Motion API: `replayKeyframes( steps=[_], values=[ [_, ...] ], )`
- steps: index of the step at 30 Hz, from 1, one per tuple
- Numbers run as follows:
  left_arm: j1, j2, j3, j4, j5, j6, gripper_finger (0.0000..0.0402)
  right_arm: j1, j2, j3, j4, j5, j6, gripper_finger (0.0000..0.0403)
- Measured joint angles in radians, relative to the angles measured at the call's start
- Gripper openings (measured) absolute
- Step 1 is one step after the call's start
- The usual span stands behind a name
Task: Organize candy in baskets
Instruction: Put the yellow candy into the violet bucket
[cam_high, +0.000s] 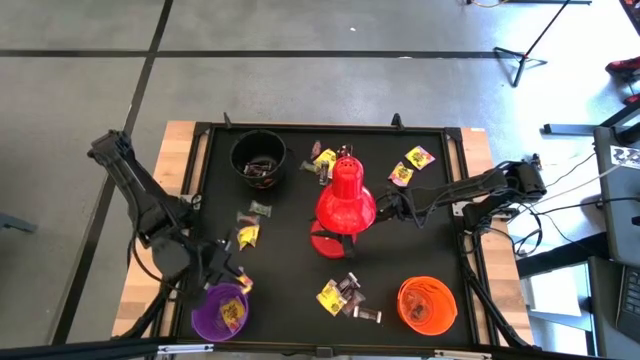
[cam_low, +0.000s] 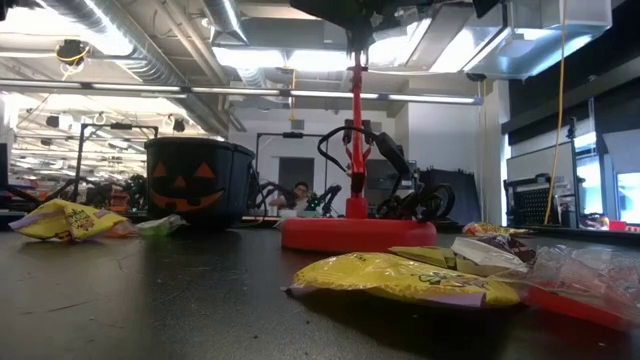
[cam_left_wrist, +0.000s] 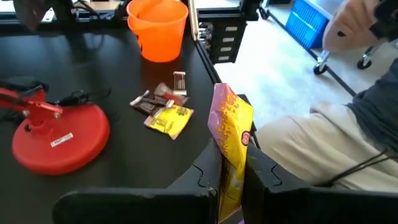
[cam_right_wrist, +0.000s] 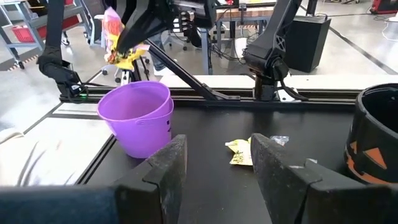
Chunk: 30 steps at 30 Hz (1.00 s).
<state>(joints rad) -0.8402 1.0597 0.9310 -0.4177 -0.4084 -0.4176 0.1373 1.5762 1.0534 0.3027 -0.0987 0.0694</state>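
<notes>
Candy: yellow wrapped piece pinched upright in left hand, above purple basket at near-left tabletop corner.
Handling: likely light, crinkly, slippery; grip mid-wrapper.
Left hand: closed on wrapper.
Right hand: open, empty, beside red lamp.
Loose candy: cluster near orange basket.

Bright, even light pours from the ceiling strip lights, blown out white in the low view. Up close there, the yellow candy goes soft and blurry. The black table carries a dull sheen and faint shadows.
</notes>
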Motion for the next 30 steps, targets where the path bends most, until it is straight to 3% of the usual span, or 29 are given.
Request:
replayKeyframes(
  steps=[9, 19, 30],
  values=[
    [0.0, 0.066, 0.0, 0.007, 0.0, -0.075, 0.0018, 0.001, 0.014, 0.0, -0.054, -0.027, 0.033, 0.0179],
    [0.0, 0.055, 0.001, -0.007, 0.0, -0.149, 0.0018, 0.001, 0.014, 0.0, -0.095, -0.062, 0.038, 0.0179],
    [0.0, 0.061, 0.186, -0.333, -0.121, -0.304, 0.0018, 0.0, 0.014, 0.0, -0.101, -0.156, 0.031, 0.0179]
  ],
)
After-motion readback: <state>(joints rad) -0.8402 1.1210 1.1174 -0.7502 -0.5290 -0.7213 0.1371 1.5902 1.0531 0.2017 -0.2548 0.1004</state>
